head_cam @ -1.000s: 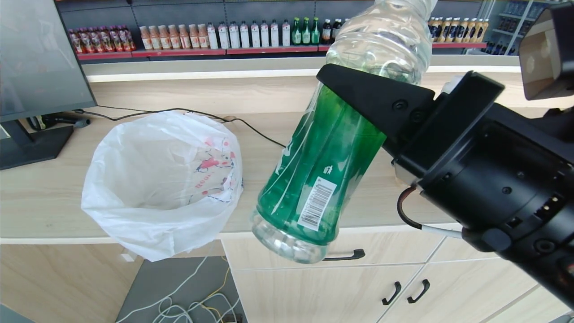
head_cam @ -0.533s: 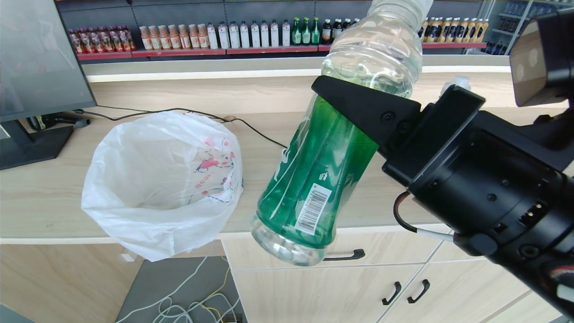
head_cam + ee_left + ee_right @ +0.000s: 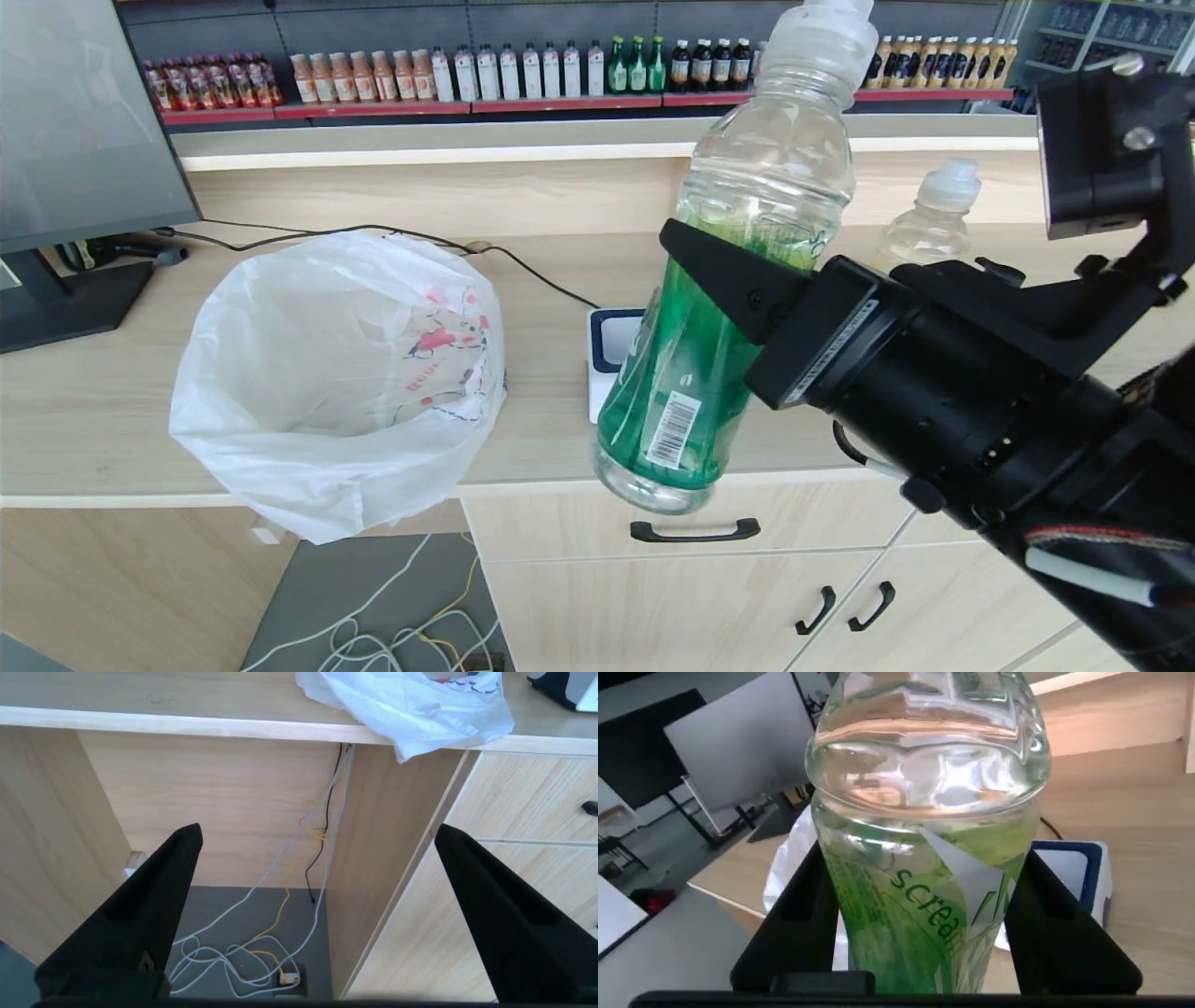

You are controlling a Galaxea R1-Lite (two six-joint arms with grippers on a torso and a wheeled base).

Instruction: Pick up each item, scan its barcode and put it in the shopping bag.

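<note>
Both jaws of right gripper pinch green-labelled bottle mid-body, cap up, slightly tilted, barcode facing near. White scanner on counter is partly hidden behind it. Shopping bag sits open to the left. Second clear bottle stands far right. Left gripper is spread wide, in front of the counter.
</note>
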